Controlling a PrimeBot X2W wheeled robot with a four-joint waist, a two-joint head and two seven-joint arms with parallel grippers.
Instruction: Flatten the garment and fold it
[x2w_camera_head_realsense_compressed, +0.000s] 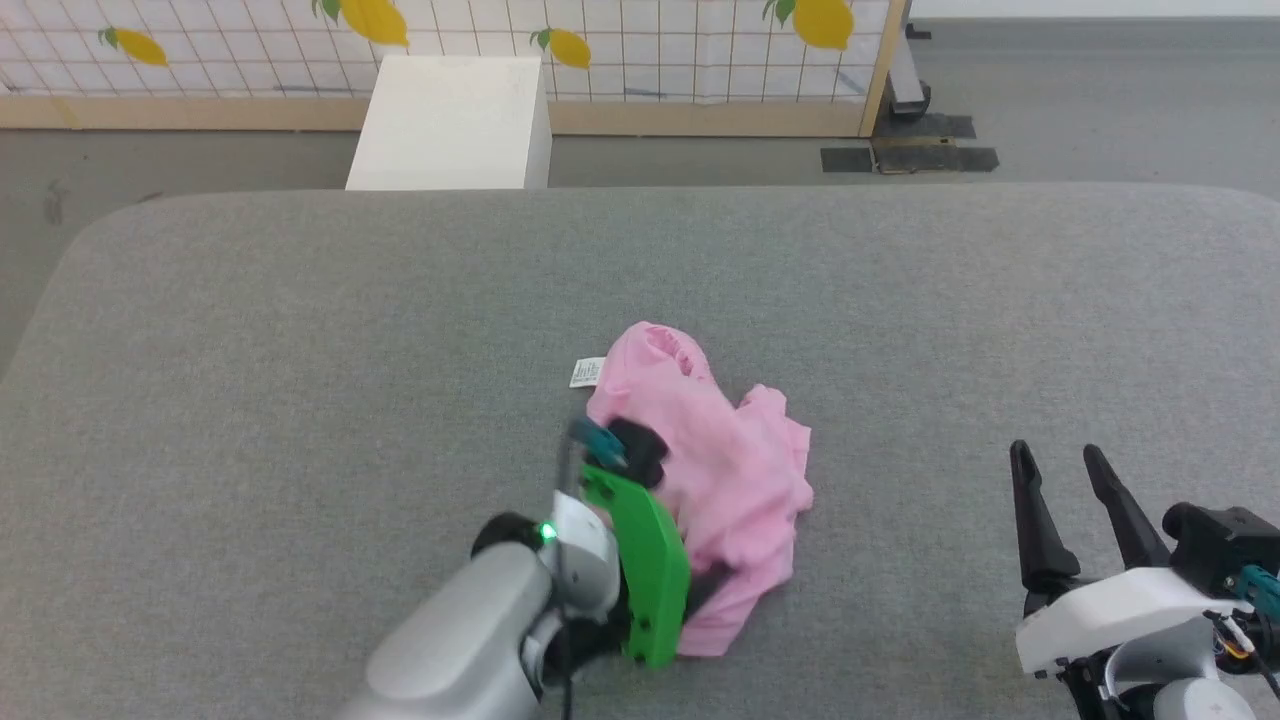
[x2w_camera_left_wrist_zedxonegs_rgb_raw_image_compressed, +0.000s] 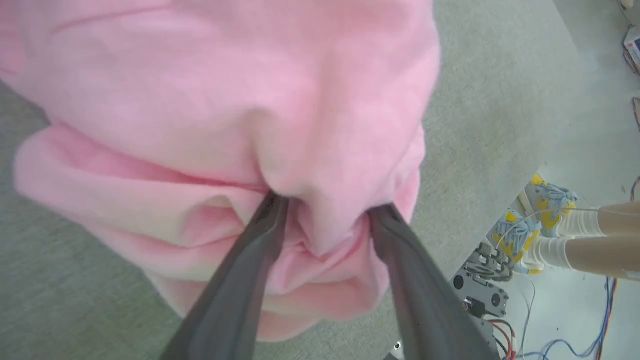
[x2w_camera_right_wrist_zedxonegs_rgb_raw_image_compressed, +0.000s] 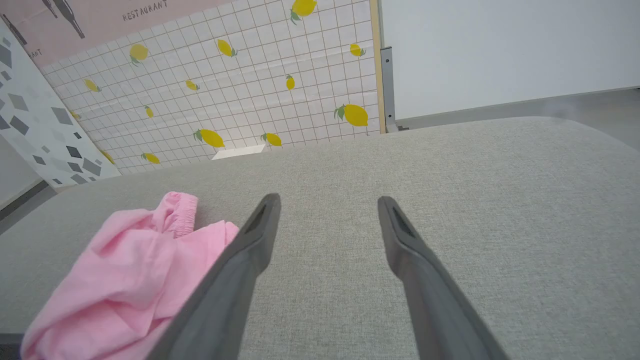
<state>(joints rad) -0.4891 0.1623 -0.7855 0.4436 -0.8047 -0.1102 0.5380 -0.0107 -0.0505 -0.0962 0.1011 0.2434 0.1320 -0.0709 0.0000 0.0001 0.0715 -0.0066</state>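
The grey fabric-covered worktop (x2w_camera_head_realsense_compressed: 300, 330) carries one thing, the pink garment (x2w_camera_head_realsense_compressed: 720, 460). It lies about midway between the left and right edges, somewhat nearer the front edge than the far one and well away from every corner.

The garment is a crumpled heap, with layers bunched over one another, deep creases and no leg or hem laid out straight. By that showing, neither part of the task is done. The flattening is only at its start, and folding can't begin until the cloth lies in a single spread layer.

The left gripper (x2w_camera_left_wrist_zedxonegs_rgb_raw_image_compressed: 327, 205) is down on the side of the heap nearest the front edge. Its fingers stand apart with their tips sunk into the cloth and a wad of pink fabric bulging between them. The jaws are no longer pinched together on it, so I judge this a grasp being released rather than made.

The right gripper (x2w_camera_head_realsense_compressed: 1058, 455) rests near the front right of the worktop, well apart from the garment, its fingers spread and holding nothing.

The gathered waistband (x2w_camera_head_realsense_compressed: 665, 345) sits at the far end of the heap, and the small white label tag (x2w_camera_head_realsense_compressed: 587, 372) lies on the worktop just beside it.
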